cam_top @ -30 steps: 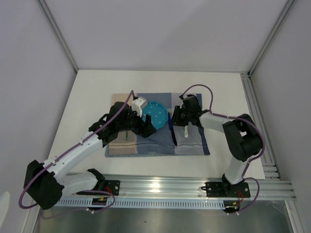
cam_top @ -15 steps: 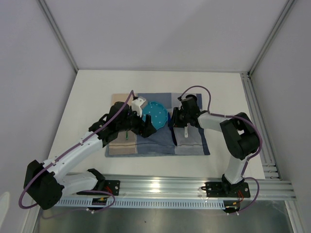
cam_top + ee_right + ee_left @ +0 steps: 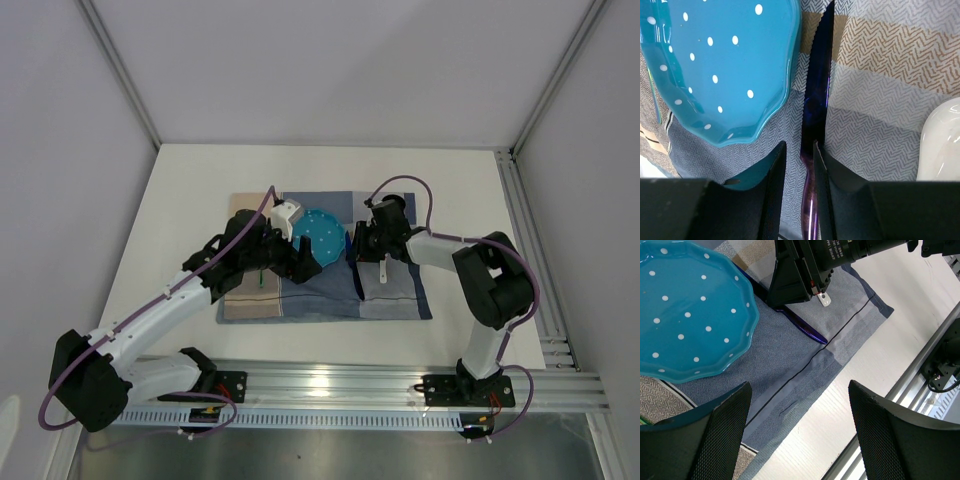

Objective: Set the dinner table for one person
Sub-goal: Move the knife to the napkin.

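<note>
Purple knife (image 3: 817,90) still straddled by right gripper (image 3: 799,146).

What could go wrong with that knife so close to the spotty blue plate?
The right tool straddles the knife, which lies right beside the plate. Moving the knife might nudge the plate. The knife is thin and flat on the placemat, so the fingers could slip off it or pinch the cloth. The left tool, open, hangs close by, so the two arms might bump.
</note>
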